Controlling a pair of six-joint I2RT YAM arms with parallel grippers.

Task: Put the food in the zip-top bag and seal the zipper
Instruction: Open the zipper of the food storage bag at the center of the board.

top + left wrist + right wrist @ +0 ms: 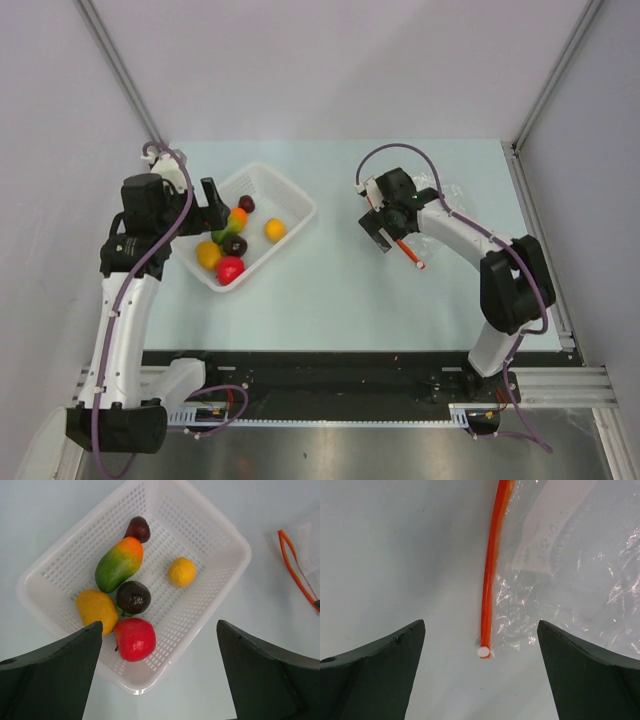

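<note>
Left jaws spread over basket (215,530) of food (120,564); right jaws over zipper (490,580).

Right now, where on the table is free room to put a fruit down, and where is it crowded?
Free: the bare table between the white basket and the zipper, and the strip along its near edge. Crowded: the basket's side with the food, and the zip-top bag under the right gripper.

A white perforated basket (288,186) (210,535) is placed on the left part of a pale blue surface (340,290), turned at an angle to its edges. Grey walls (330,60) are seen behind, with metal posts (120,70) at the far corners.
</note>
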